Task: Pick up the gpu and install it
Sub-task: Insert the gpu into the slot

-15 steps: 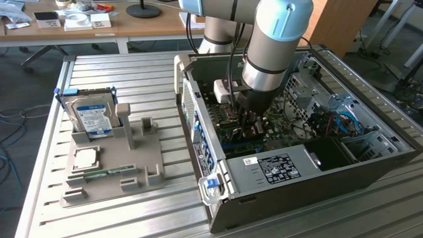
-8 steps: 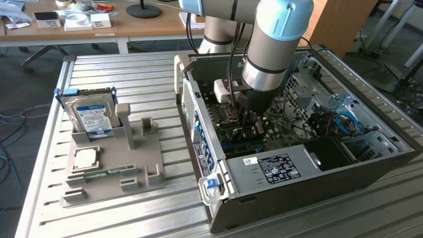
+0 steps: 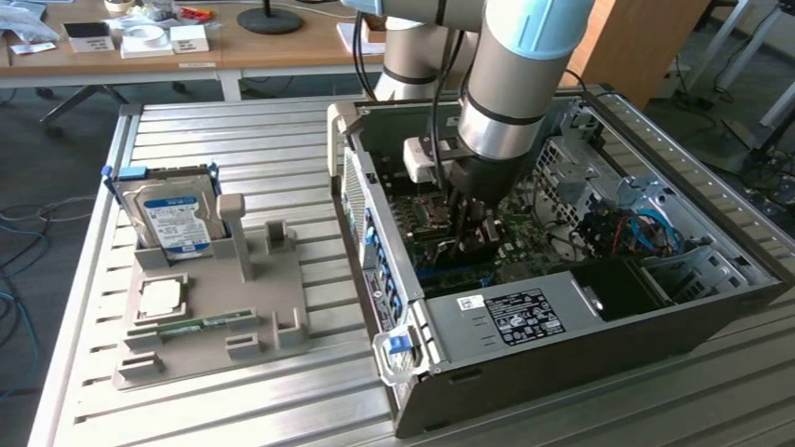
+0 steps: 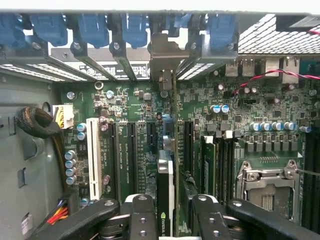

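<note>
Surface [image 3: 249,410]: ribbed pale metal slats, dull brushed finish.
Computer case [image 3: 597,372]: dark grey sheet metal, matt; perforated metal grille on its rear wall.
Motherboard [image 4: 125,105]: green circuit board, faintly glossy, with silvery capacitor tops.
Gpu [image 4: 165,195]: dark matt card with a pale bare-metal bracket.
Claw [image 4: 172,220]: black matt plastic or rubber fingers [image 4: 142,220] with small round screw heads.
Holder tray [image 3: 249,307]: beige matt plastic.
Hard drive [image 3: 174,219]: silvery metal with a blue paper label.
Robot arm [image 3: 522,84]: smooth grey metal, satin sheen.

Silver-grey arm [image 3: 516,84] with pale-blue joint caps; black, screw-studded end effector [image 4: 170,220] fingers
</note>
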`<state>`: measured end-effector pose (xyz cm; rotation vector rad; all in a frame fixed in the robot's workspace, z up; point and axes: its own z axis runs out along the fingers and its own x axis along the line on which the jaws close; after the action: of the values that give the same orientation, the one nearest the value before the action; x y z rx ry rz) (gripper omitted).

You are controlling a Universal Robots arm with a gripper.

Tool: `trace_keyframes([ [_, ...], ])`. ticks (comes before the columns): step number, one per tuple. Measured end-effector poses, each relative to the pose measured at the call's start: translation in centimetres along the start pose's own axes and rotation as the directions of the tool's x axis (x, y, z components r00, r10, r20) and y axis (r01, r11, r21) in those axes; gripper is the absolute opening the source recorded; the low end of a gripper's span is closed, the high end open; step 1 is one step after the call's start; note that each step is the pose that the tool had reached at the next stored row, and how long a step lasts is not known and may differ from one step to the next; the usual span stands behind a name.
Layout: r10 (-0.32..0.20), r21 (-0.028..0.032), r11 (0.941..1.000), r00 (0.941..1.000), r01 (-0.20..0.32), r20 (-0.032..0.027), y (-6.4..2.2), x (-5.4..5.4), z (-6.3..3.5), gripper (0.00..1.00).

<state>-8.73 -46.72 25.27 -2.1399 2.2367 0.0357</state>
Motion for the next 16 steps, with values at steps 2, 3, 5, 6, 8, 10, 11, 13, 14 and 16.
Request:
trace_keyframes([
  [2,0.000,-0.0001,1.0000,1.0000,0.000,0.0000,0.00,0.00,0.00,0.34],
  [3,0.000,0.0000,1.0000,1.0000,0.000,0.0000,0.00,0.00,0.00,0.34],
  [5,0.000,-0.0001,1.0000,1.0000,0.000,-0.0002,0.00,0.00,-0.01,0.34],
  [6,0.000,-0.0001,1.0000,1.0000,0.000,-0.0002,0.00,0.00,-0.01,0.34],
  [8,0.000,-0.0001,1.0000,1.0000,0.000,-0.0002,0.00,0.00,-0.01,0.34],
  [10,0.000,-0.0001,1.0000,1.0000,0.000,-0.0002,0.00,0.00,-0.01,0.34],
  [11,0.000,-0.0001,1.0000,1.0000,0.000,-0.0002,0.00,0.00,-0.01,0.34],
  [13,0.000,-0.0001,1.0000,1.0000,0.000,-0.0002,0.00,0.00,-0.01,0.33],
  [14,0.000,-0.0002,1.0000,1.0000,0.000,-0.0006,0.00,0.01,-0.02,0.33],
  [16,0.000,-0.0002,1.0000,1.0000,0.000,-0.0003,0.00,0.00,-0.02,0.27],
])
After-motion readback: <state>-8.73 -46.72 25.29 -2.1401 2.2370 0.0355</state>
